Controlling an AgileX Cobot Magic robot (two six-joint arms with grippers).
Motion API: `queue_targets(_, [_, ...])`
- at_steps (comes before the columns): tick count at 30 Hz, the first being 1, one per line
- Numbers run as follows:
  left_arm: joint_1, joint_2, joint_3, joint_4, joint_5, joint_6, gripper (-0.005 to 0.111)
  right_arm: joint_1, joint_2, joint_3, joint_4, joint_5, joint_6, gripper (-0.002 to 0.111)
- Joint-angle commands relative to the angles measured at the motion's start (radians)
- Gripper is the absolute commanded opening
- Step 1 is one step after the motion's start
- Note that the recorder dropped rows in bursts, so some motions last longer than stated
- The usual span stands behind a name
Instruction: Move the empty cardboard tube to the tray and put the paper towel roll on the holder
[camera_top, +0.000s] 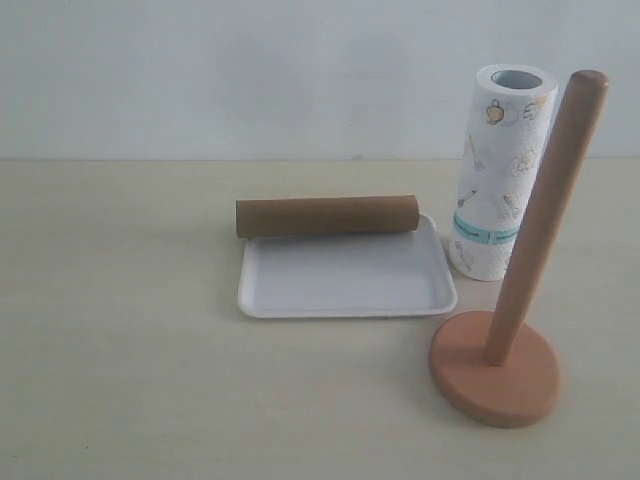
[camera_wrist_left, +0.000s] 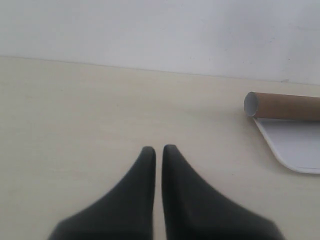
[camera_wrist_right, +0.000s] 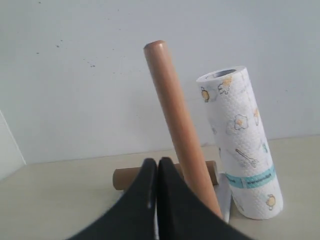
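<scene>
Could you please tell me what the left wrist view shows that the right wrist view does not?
Only the left wrist view shows the left gripper, jaws closed, and a clear corner of the tray. Only the right wrist view shows the right gripper, jaws closed, the post of the holder and the upright paper towel roll. Both show the empty cardboard tube lying down and the table; a white sliver beside the post may also be the tray.

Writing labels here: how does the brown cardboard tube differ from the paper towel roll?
The cardboard tube is plain brown; the paper towel roll is white with drawings and a teal band. The tube lies on its side at the far rim of the tray; the roll stands upright. The tube is much thinner than the roll. Both are hollow cylinders.
</scene>
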Motion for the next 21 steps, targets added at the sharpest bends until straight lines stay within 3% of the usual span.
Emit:
queue_targets(1, [0.001,-0.002,0.004,0.003,-0.002,-0.008,0.004,-0.006,-0.008,0.004,0.001,-0.069,0.005,0.000])
queue_targets(3, [0.001,-0.002,0.004,0.003,-0.002,-0.008,0.004,-0.004,-0.008,0.004,0.222,-0.030,-0.193,0.000])
queue_targets(6, [0.001,-0.002,0.004,0.003,-0.002,-0.008,0.004,-0.004,-0.008,0.004,1.013,0.101,-0.890,0.000])
queue_targets(8, [0.001,-0.002,0.004,0.003,-0.004,-0.008,0.004,-0.004,-0.008,0.004,1.224,0.164,-1.150,0.000])
queue_targets(11, [0.001,-0.002,0.004,0.003,-0.004,-0.008,0.004,-0.004,-0.008,0.004,1.256,0.244,-1.301,0.000])
queue_targets(21, [0.001,-0.002,0.004,0.003,-0.004,-0.008,0.004,-0.004,-0.008,0.004,1.241,0.487,-1.420,0.000])
